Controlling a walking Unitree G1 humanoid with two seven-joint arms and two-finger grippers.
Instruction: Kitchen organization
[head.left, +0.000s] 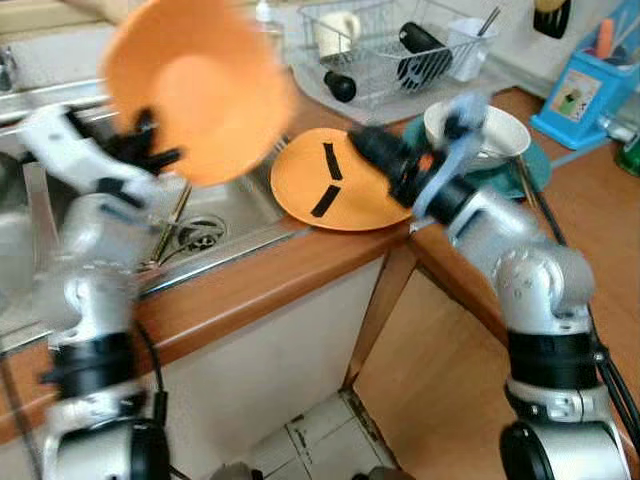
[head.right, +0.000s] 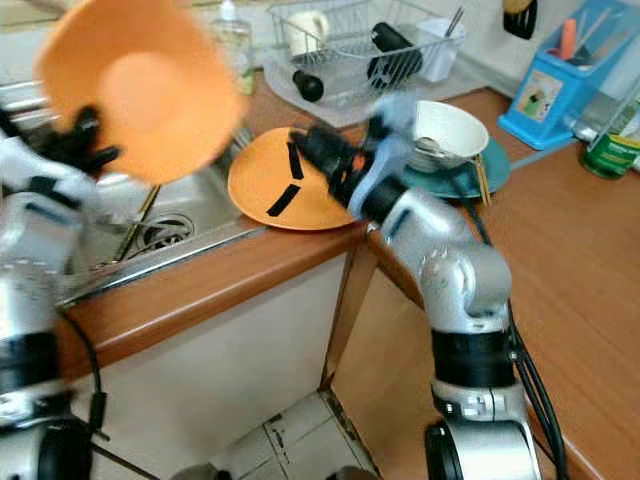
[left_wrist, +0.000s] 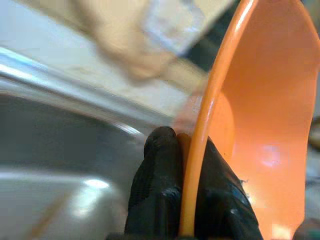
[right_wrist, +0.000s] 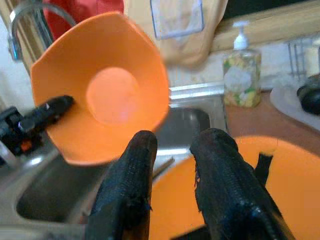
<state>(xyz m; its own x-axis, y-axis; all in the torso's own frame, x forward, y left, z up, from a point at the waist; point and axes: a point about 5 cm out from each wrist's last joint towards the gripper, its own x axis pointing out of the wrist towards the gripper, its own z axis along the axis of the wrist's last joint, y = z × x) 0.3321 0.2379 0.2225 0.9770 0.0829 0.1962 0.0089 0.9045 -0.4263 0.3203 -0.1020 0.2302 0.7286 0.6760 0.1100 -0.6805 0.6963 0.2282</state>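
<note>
Here, the left pincer (head.left: 160, 155) is pinching the rim of an orange bowl (head.left: 195, 85), one finger on each side of the edge, as the left wrist view shows. The bowl is lifted clear above the sink (head.left: 215, 215), tilted so its hollow faces the head camera, and it is blurred.

Just right of the sink, an orange plate (head.left: 345, 195) lies on the wooden surface (head.left: 250, 285), its near edge reaching the surface's front lip. The right pincer (head.left: 330, 175) hovers over the plate with its two black fingers spread apart and nothing between them; in the right wrist view the fingers (right_wrist: 125, 185) point across the plate toward the raised bowl.

Right of the plate, a white bowl (head.left: 490, 130) sits on a teal plate (head.left: 530, 165). Behind the orange plate, a wire rack (head.left: 385, 45) holds a white cup (head.left: 340, 30), a black item and a pale holder with utensils. Far right of the rack stands a blue caddy (head.left: 585, 95).

A soap bottle (right_wrist: 241, 75) stands at the back of the surface, between the sink and the rack. Down in the sink, near the drain (head.left: 200, 235), lie thin utensils, too blurred to name. A tap (right_wrist: 25, 22) rises beyond the sink.
</note>
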